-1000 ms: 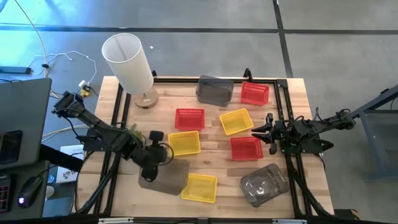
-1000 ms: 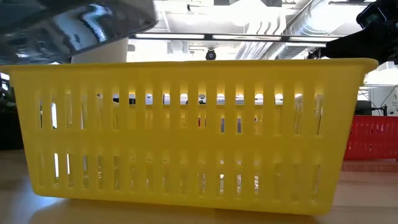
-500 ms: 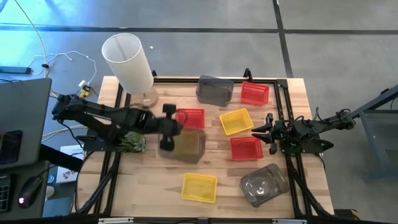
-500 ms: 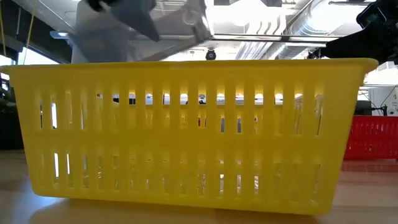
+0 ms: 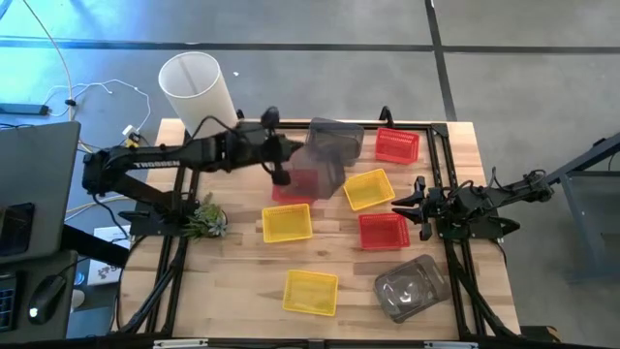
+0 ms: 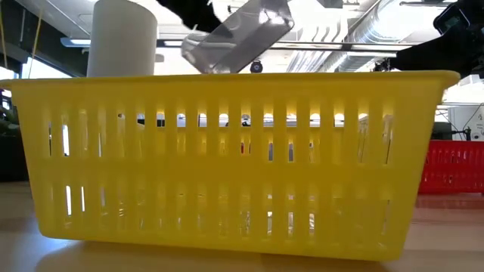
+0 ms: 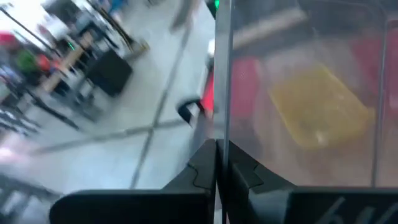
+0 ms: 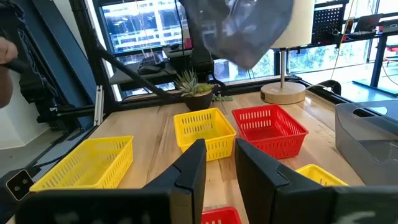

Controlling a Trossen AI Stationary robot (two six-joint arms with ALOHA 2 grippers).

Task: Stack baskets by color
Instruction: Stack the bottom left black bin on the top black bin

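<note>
Baskets, high view: nine in all. A grey basket hangs in the air in the left gripper, above a red basket that shows partly through it.
Back edge: a second grey basket and a red one sit close to the far rail of the table.
Middle: a yellow basket lies tilted beside the carried one; another yellow and a red lie nearer the front, with bare wood between them.
Front edge: the third yellow and the third grey lie near the front edge; the front left corner is bare wood.
Right gripper: rests at the right rail, just beside the red middle basket, fingers slightly apart and holding nothing.
Lamp: stands at the back left corner, beside the left arm.

Low view: a yellow basket fills the picture; the carried grey basket tilts above its rim, clear of it.

Left wrist view: fingers pinch the grey basket's wall; yellow and red blur through it.

Right wrist view: fingers stand apart; the grey basket hangs high over a yellow and a red basket; another yellow lies well apart.
</note>
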